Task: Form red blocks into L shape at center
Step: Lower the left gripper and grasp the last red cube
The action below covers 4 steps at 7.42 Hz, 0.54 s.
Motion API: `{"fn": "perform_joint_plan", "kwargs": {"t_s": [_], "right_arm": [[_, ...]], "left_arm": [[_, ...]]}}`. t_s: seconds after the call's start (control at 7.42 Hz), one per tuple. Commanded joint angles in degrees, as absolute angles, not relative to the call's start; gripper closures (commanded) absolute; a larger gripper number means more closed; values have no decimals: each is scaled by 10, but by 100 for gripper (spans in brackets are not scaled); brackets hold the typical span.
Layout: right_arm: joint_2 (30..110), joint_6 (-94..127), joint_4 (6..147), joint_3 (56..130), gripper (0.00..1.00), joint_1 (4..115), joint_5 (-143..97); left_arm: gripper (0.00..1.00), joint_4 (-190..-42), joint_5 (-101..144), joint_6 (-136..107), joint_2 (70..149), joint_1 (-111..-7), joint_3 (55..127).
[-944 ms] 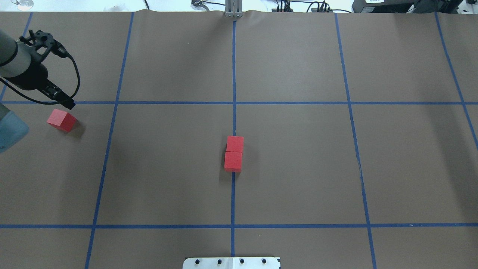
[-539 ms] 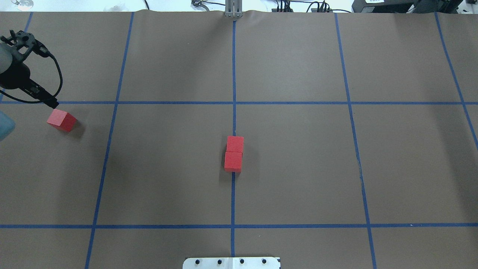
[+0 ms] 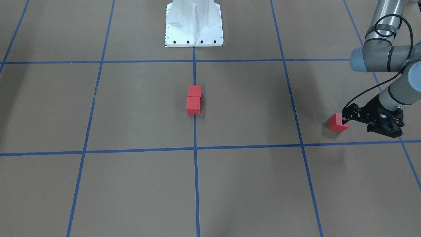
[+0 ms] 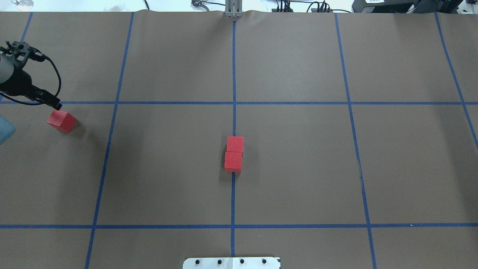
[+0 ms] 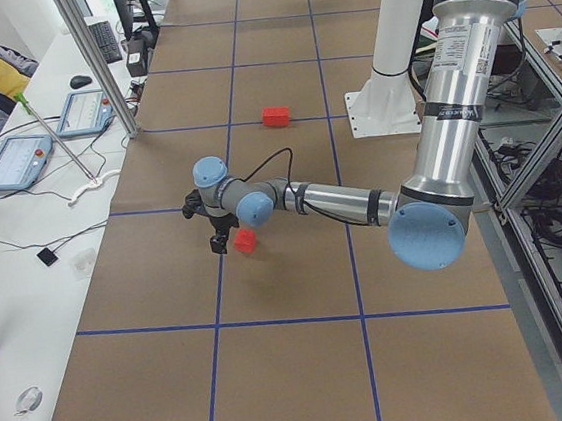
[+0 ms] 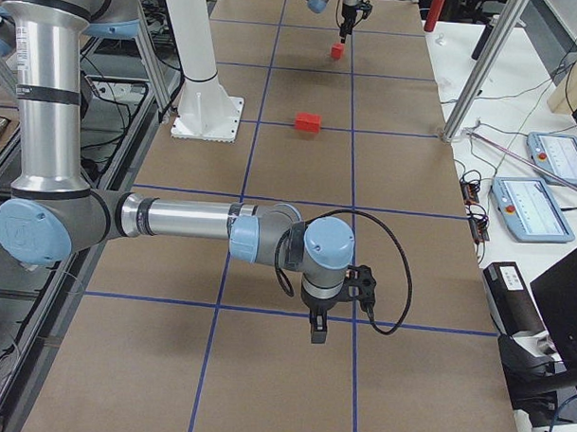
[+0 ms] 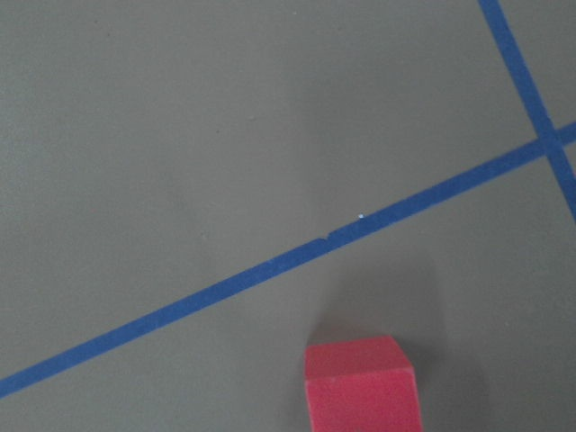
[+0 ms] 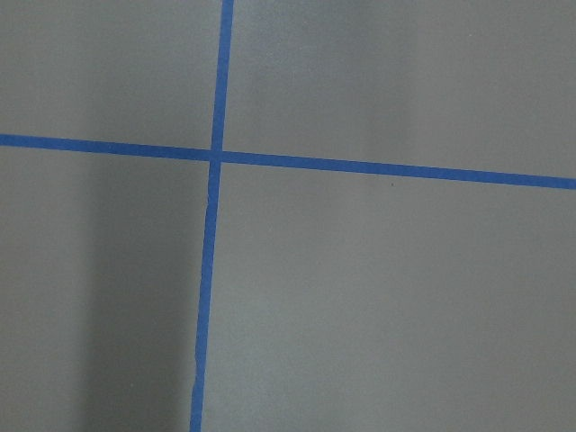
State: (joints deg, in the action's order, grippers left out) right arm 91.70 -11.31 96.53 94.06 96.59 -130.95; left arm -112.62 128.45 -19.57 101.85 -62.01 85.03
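1. The left gripper (image 4: 57, 106) has its fingers apart, though in the overhead view they read as one narrow dark tip with nothing between them.
2. That tip points down at the table (image 4: 298, 179), just beside the loose block (image 4: 61, 120), on the block's side toward the far edge. Whether it touches the block cannot be told.
3. The loose block lies flat near the table's left edge, on the robot's side of a blue tape line (image 4: 168, 102), and is turned askew to the grid. In the left wrist view it sits at the bottom, with the tape running slantwise beyond it.
4. A black cable (image 4: 59, 80) loops off the wrist, and the left arm (image 3: 391, 93) stretches back toward the table's near edge.
5. The right gripper (image 6: 318, 333) shows only from the side, so I cannot tell whether its fingers are apart or together. It points straight down near the table's right edge, and its wrist view shows two tape lines crossing.
6. At the center (image 4: 233, 119), two blocks touch in a row along the middle tape line. The far block (image 4: 235, 144) is toward the far edge. The near block (image 4: 233, 161) is toward the robot and shifted slightly left. Both are well apart from the loose block.
7. The white base plate (image 3: 194, 23) stands at the near edge, in line with that middle tape.
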Motion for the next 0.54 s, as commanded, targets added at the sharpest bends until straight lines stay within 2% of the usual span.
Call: {"fn": "perform_joint_plan", "kwargs": {"t_s": [0.0,0.4], "right_arm": [[918,-113,965,940,0,966,-1310],[918,-112,965,940,0,966,-1310]], "left_arm": [[0,-1142,1321,-227,1019,-620,852],[0,-1140,1315,-228,1008,-610,858]]}}
